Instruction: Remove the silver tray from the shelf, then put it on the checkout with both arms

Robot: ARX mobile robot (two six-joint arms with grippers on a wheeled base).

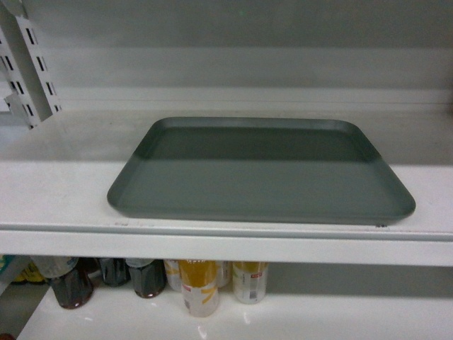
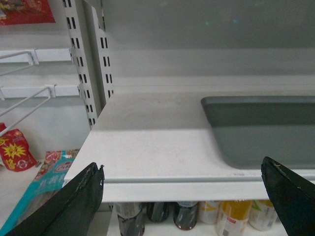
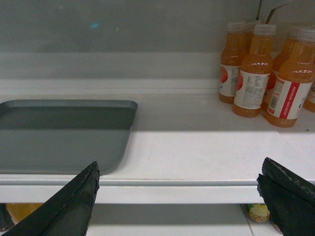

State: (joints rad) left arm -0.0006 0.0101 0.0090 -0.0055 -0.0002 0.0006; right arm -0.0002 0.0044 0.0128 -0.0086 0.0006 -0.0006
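The silver tray (image 1: 262, 170) lies flat on the white shelf (image 1: 64, 191), its near rim close to the shelf's front lip. It also shows at the right of the left wrist view as the tray (image 2: 266, 130) and at the left of the right wrist view as the tray (image 3: 64, 135). My left gripper (image 2: 182, 179) is open, in front of the shelf edge, left of the tray's corner. My right gripper (image 3: 178, 178) is open too, facing the shelf edge to the right of the tray. Neither gripper appears in the head view. The checkout is out of view.
Orange juice bottles (image 3: 258, 69) stand on the same shelf to the right of the tray. Bottles and cans (image 1: 198, 283) fill the board below. A slotted white upright (image 2: 86, 64) and wire hooks (image 2: 24, 105) with snack packets (image 2: 15, 150) are to the left.
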